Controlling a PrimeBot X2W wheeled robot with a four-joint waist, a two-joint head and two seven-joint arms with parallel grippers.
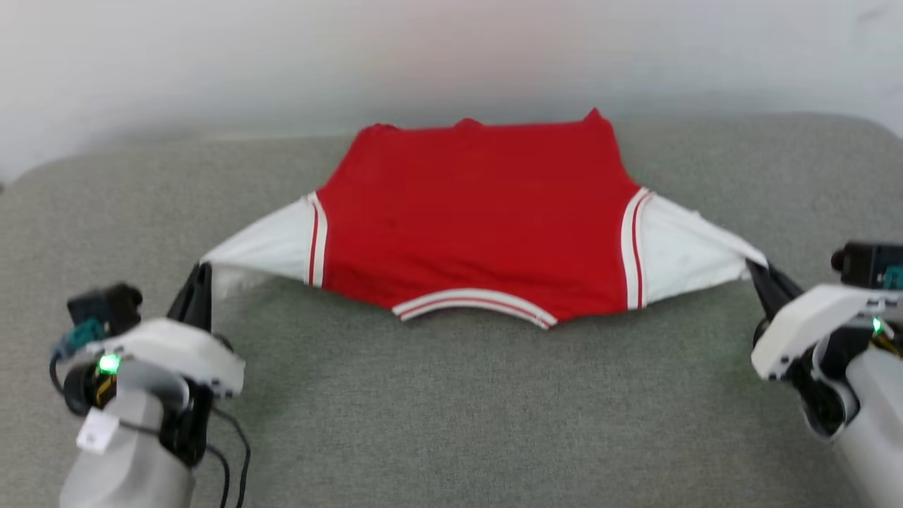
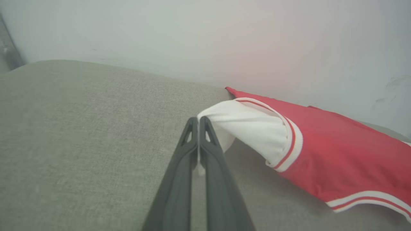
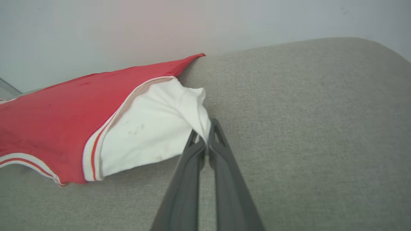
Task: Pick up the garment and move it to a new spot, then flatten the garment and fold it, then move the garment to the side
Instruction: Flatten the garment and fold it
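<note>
The garment [image 1: 480, 212] lies spread across the far middle of a grey cloth surface [image 1: 451, 423], with its far edge close to the pale wall [image 1: 451, 49]. Its red body is mostly flat. A curved band of red-and-white stripe trim [image 1: 473, 302] runs along the near edge, facing the robot. Striped bands also mark where the red body meets each white sleeve.

The left tool [image 1: 201, 279] is clamped on the tip of the left sleeve [image 1: 264, 247] – its two dark fingers are pressed together with white cloth pinched between them. In the left wrist view, the left tool [image 2: 199, 120] grips the sleeve's end [image 2: 250, 128], which runs taut from the fingertips to the red body [image 2: 337, 150]. There is shadow on the grey cloth under it, so the sleeve seems to be raised a little.

The right tool [image 1: 758, 271] is clamped the same way on the tip of the right sleeve [image 1: 681, 257]. In the right wrist view, the right tool [image 3: 205, 128] has its fingers together on a bunched fold of white cloth [image 3: 154, 128], and the red body [image 3: 48, 112] stretches away to that view's left. A few faint dark specks show on this sleeve.

The two tools are well apart – one at each side of the surface – and the garment is stretched between them. A small green light glows on each wrist.
</note>
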